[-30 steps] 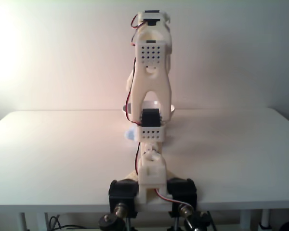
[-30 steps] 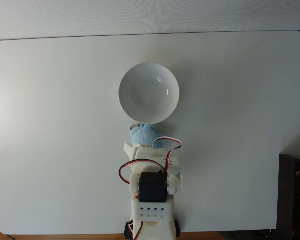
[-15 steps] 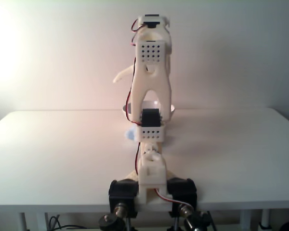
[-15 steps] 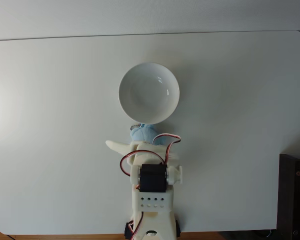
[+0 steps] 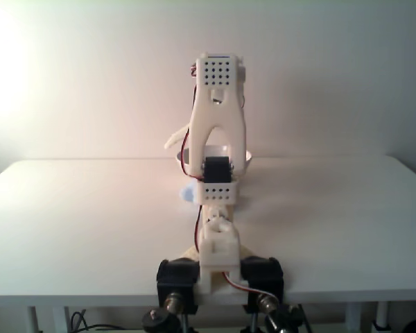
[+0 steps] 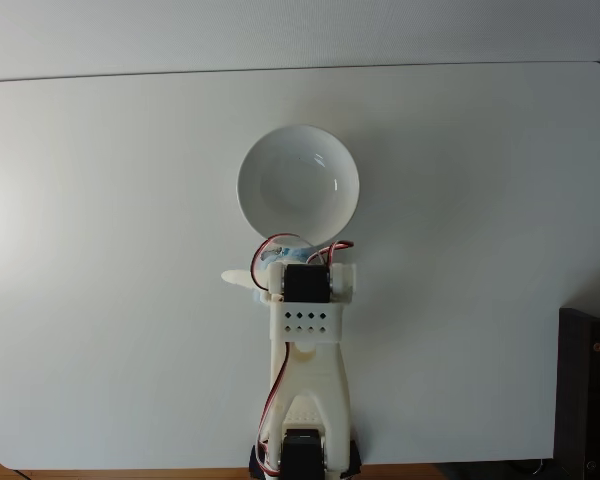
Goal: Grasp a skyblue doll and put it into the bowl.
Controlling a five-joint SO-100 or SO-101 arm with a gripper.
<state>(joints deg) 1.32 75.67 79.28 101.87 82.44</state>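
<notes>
The skyblue doll [image 6: 277, 257] is seen on the desk [image 6: 100, 200], just beside the bowl's [image 6: 298, 186] near rim, under the spread, empty hand [image 6: 265, 272]. Grasping and placement are judged still to come.

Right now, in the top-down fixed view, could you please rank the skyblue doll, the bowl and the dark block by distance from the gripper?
1. The skyblue doll, beside the gripper, under the wrist.
2. The bowl, just beyond, toward the top.
3. The dark block, far off at the right edge.
</notes>
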